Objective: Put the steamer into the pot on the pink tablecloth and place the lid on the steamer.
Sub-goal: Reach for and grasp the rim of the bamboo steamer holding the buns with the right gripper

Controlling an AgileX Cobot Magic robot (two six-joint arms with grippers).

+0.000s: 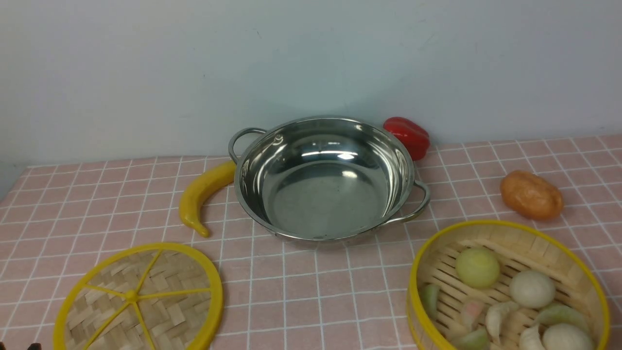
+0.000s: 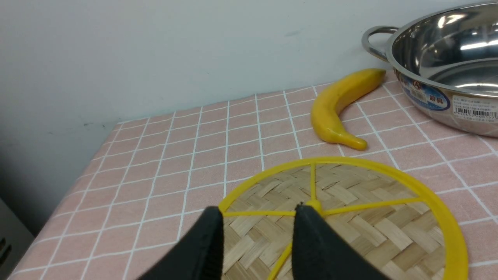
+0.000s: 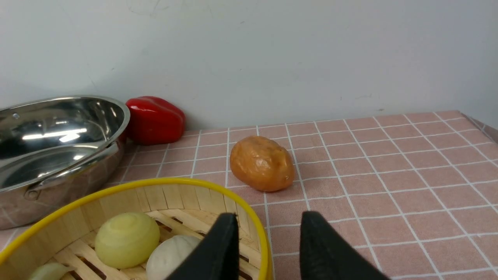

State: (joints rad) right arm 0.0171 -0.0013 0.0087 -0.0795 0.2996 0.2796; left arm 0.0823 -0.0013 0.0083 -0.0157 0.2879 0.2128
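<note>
Sitting on the pink tablecloth [image 1: 340, 291], the pot [image 1: 323, 194] is shiny steel, wide and shallow, with two loop handles. Front left lies the lid [image 1: 141, 296], flat herringbone bamboo with a yellow rim and spokes. Front right stands the steamer [image 1: 515, 239], slatted bamboo holding round buns [image 1: 532, 288]. A smooth banana [image 1: 201, 192] lies just beside the pot, a glossy pepper [image 1: 408, 136] behind it, and a potato [image 1: 532, 194] near the steamer. The wrist views show the black fingers. The left gripper [image 2: 258, 212] is part open, short of the lid, and the right gripper [image 3: 269, 216] is part open in the air, short of the steamer. The left wrist view also shows a barcode label [image 2: 476, 111] on the pot's wall.
</note>
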